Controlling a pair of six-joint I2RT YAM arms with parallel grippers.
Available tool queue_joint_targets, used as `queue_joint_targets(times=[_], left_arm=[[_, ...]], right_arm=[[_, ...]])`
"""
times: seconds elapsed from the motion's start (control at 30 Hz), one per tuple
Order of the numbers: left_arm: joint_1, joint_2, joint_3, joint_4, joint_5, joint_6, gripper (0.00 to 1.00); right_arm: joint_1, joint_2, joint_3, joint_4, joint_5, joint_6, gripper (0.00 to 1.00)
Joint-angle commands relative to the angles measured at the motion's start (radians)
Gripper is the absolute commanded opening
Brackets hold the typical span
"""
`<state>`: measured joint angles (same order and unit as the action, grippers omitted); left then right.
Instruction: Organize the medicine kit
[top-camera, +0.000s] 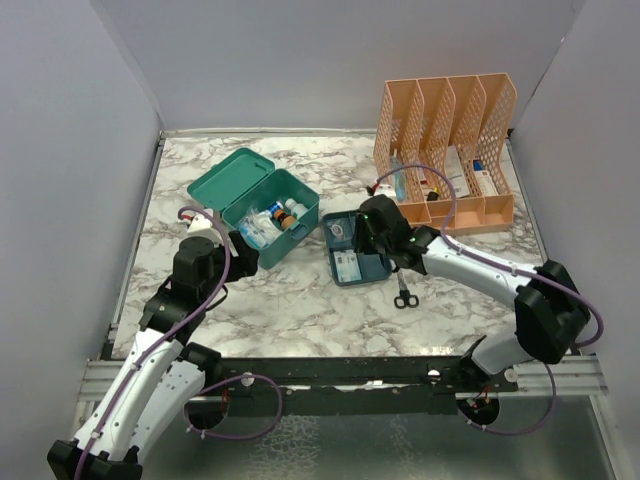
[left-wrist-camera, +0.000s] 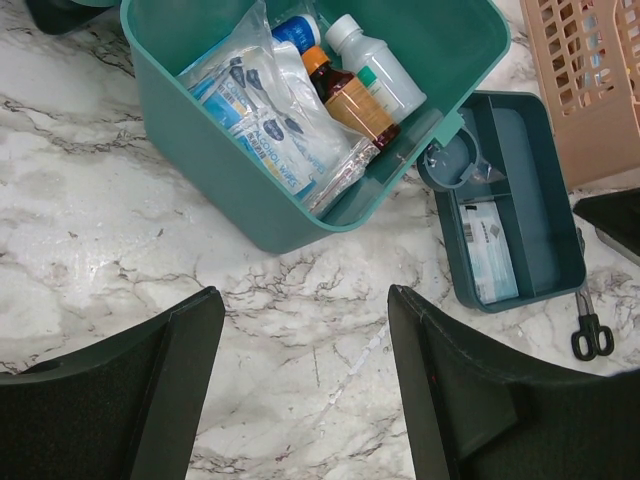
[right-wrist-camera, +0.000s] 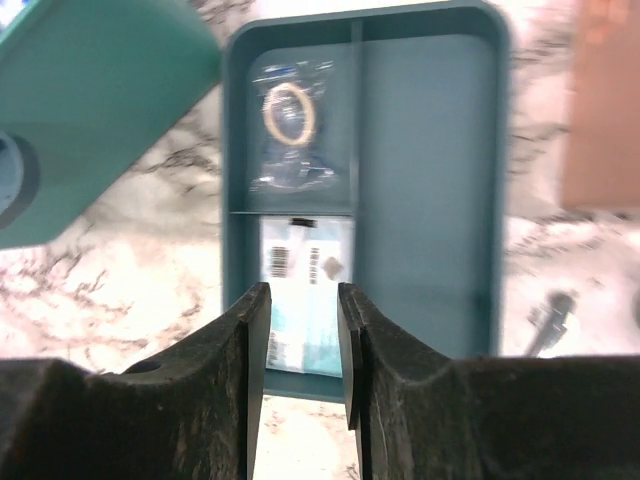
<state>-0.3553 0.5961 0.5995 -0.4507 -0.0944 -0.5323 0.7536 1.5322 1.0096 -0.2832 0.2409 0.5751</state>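
Packet (right-wrist-camera: 305, 262) with barcode in insert tray (right-wrist-camera: 430, 200)

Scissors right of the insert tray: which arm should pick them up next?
Right, probably. The scissors lie just right of the insert tray, and the right gripper hovers over that tray, fingers parted and empty. The left gripper is by the box, on the tray's far side.

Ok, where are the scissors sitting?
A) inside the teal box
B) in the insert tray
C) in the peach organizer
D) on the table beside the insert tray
D: the scissors lie on the marble table, just outside the wall of the insert tray.
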Motion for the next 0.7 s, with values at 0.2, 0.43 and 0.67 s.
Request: queue_joint_targets(times=[0.2,0.43,0.67], left_arm=[[0.000,-0.011,-0.003,0.010,-0.005,-0.002,0.70],[0.000,-0.003,-0.003,0.009,-0.013,-0.004,0.70],[0.001,0.013,-0.001,0.009,-0.007,-0.002,0.70]], right_arm=[[-0.029,-0.184,-0.215,-0.194,0.405,0.224,0.38],[-0.092,-0.224,-0.310,-0.214,0.310,0.203,0.38],[-0.128,-0.245,-0.342,-0.158,0.118,0.052,0.38]])
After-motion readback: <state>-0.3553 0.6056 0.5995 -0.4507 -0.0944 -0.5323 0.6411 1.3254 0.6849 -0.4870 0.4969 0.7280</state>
